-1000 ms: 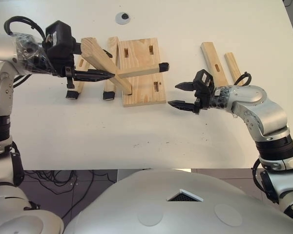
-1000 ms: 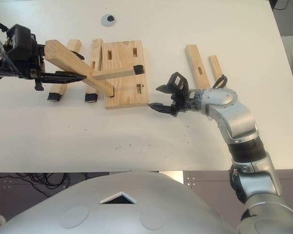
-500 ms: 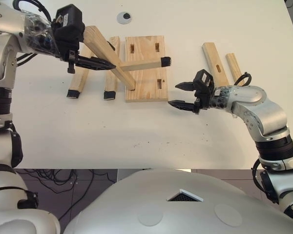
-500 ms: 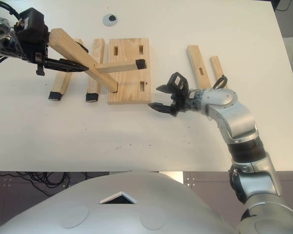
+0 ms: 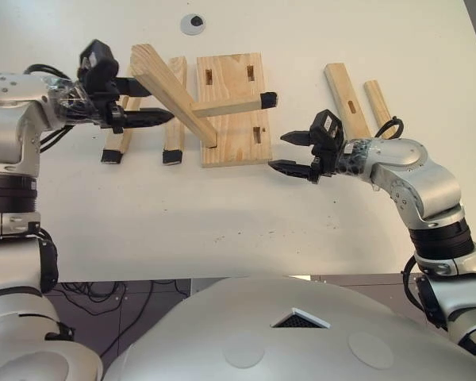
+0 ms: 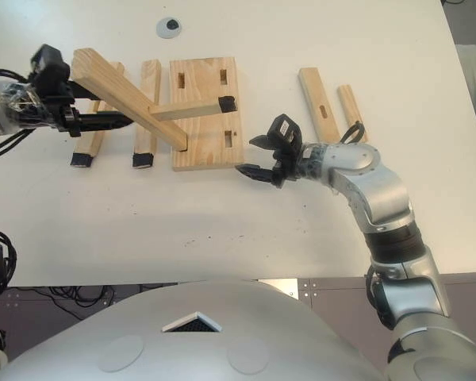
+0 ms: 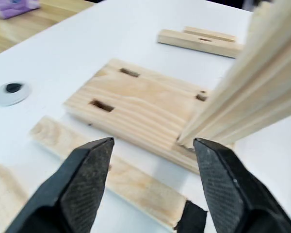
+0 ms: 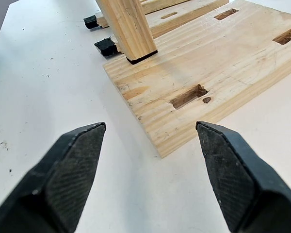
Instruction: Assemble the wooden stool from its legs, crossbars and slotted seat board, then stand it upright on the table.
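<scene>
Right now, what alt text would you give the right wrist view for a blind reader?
The open right gripper faces the near corner of a slotted wooden seat board lying flat on a white table. A black-tipped leg rests its end on the board; two more legs lie on the table beyond.

Blurred, edge-cropped timber, probably the leg (image 7: 247, 82)

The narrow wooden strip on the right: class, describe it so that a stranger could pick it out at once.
On the white table, find the slotted seat board near the far edge. To the robot's right of it lie two loose wooden pieces side by side. The strip is the outer one, narrower and shorter than its slotted neighbour.
</scene>
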You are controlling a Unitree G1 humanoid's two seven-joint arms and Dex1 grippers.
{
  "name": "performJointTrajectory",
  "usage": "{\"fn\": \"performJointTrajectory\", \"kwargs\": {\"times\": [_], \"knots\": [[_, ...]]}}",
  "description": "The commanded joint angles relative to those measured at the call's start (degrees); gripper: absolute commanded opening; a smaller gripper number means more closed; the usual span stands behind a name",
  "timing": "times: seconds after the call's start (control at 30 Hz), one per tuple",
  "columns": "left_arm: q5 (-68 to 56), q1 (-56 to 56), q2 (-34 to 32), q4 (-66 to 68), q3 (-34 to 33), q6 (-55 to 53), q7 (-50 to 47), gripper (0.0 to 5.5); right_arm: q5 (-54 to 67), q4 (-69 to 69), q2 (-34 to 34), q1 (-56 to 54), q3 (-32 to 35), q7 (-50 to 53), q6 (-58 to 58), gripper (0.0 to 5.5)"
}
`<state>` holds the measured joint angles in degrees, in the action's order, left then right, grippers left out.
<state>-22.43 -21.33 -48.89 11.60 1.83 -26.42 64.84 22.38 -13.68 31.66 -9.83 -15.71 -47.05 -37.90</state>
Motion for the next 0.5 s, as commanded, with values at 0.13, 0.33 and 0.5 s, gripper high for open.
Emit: {"fn": "performJointTrajectory", "kwargs": {"times": [0.13,0.33,0.5], "knots": [[5.8,8.3,4.7,-2.5,-7.8,-7.2,-23.3,3.56,0.4,-1.8,-1.5,1.4,1.4,2.6,-0.8,3.43],[4.3,14.0,9.8,-8.1,-12.2,-16.3,-32.2,3.76,0.1,-2.5,-2.6,3.0,1.8,4.4,-1.2,3.43],[6.1,13.6,10.2,-1.7,-13.7,-11.4,-34.0,3.76,0.1,-1.8,-2.7,2.2,1.8,4.5,-1.1,3.43]]}}
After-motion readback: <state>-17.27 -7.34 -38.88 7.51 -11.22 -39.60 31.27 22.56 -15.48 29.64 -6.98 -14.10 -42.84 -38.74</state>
